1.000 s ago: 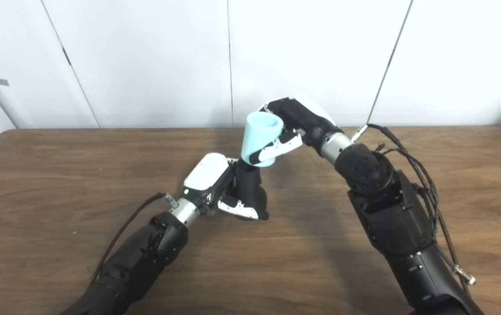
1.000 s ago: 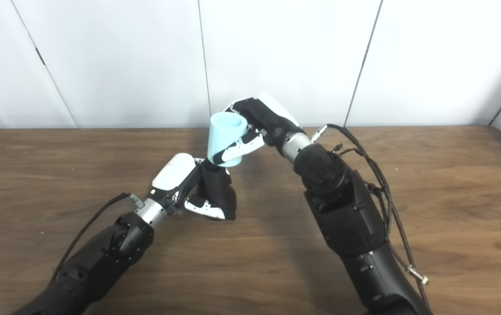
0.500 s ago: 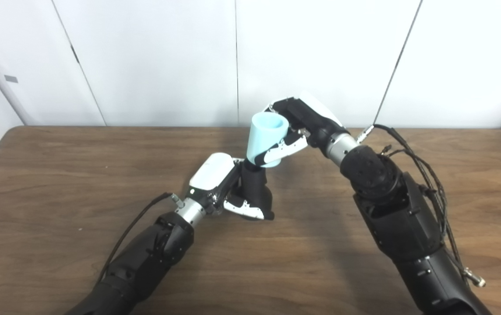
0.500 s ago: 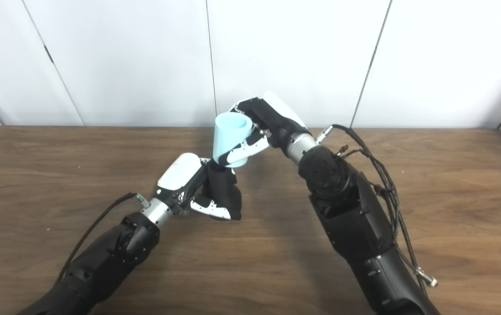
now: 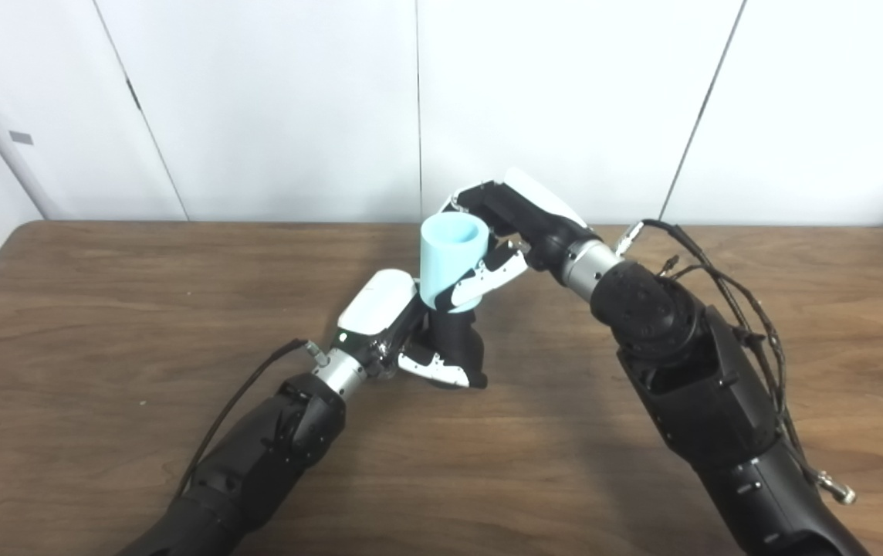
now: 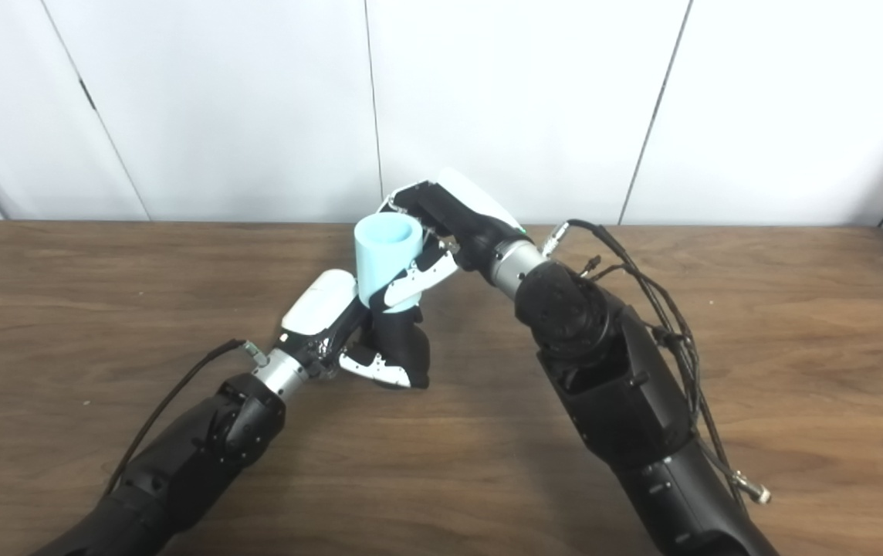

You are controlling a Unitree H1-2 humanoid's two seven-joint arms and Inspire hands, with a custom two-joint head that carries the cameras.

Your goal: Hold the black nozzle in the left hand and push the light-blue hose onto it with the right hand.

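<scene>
- I see the brown wooden table (image 5: 102,324) filling the lower view, with white wall panels (image 5: 272,100) behind its far edge.
- My right arm (image 5: 688,386) reaches in toward the middle, with black cables (image 5: 750,324) looped along its outer side.
- My left arm (image 5: 256,455) comes up from the lower left, with a thin cable (image 5: 233,401) trailing beside it.
- My right hand (image 5: 515,232) is wrapped around the light-blue hose (image 5: 449,259); a finger crosses the front of its lower part. The hose stands nearly upright, open end up, leaning slightly left.
- My left hand (image 5: 399,332) is closed around the black nozzle (image 5: 457,347), low over the table's middle.
- The hose's lower end sits over the top of the nozzle; I think it overlaps the tip, but my fingers hide the joint, so I cannot tell how far it is seated.
</scene>
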